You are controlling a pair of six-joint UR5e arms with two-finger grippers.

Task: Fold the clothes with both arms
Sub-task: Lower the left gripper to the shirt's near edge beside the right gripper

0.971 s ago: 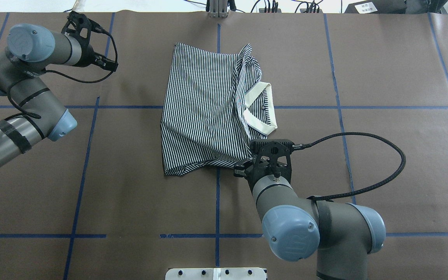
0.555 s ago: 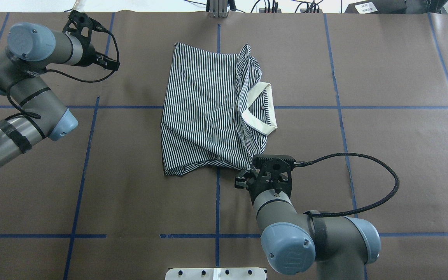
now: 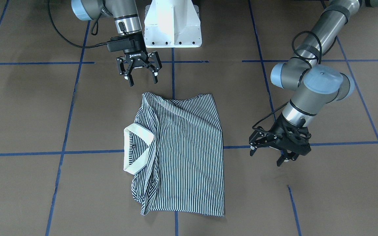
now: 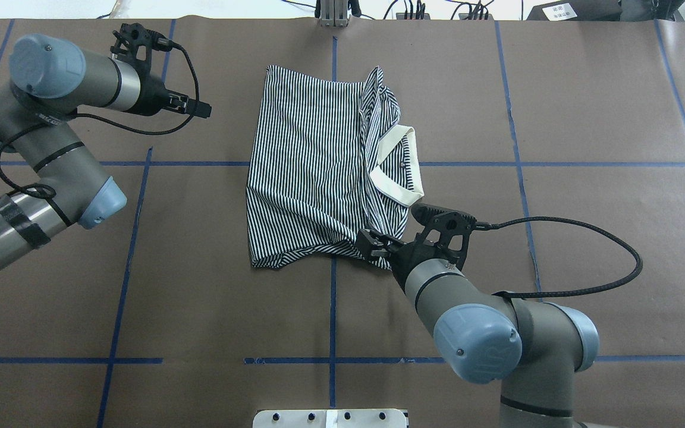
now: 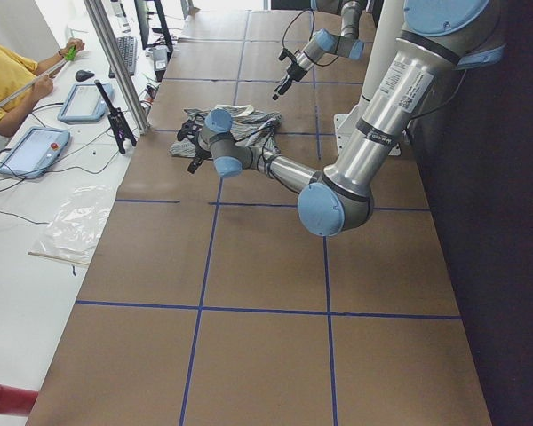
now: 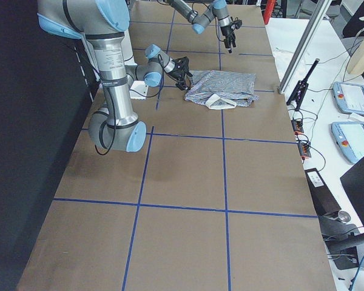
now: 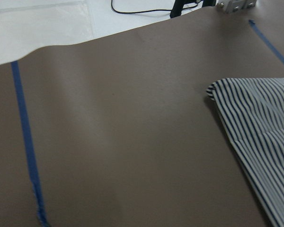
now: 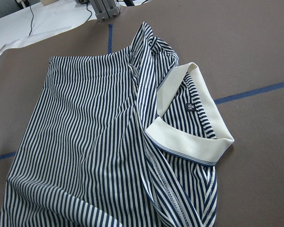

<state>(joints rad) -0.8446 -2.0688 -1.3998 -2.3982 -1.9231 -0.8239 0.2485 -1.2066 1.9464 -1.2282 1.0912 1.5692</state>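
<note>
Shirt (image 3: 189, 147) lies just beyond the spread right claw (image 3: 143, 81), apart.

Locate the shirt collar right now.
Overhead view: the cream collar lies on the shirt's right edge, across the blue tape line, just beyond the right gripper.

2 grey metal arms (image 4: 60, 160) carry light-blue joint caps (image 4: 479, 351) and looping black cables (image 4: 556, 219), beside a white pedestal (image 3: 172, 26).

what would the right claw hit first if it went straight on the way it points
Probably the near edge of the striped polo shirt: the open right claw points at it without touching it. Its height above the cloth is unclear.
</note>
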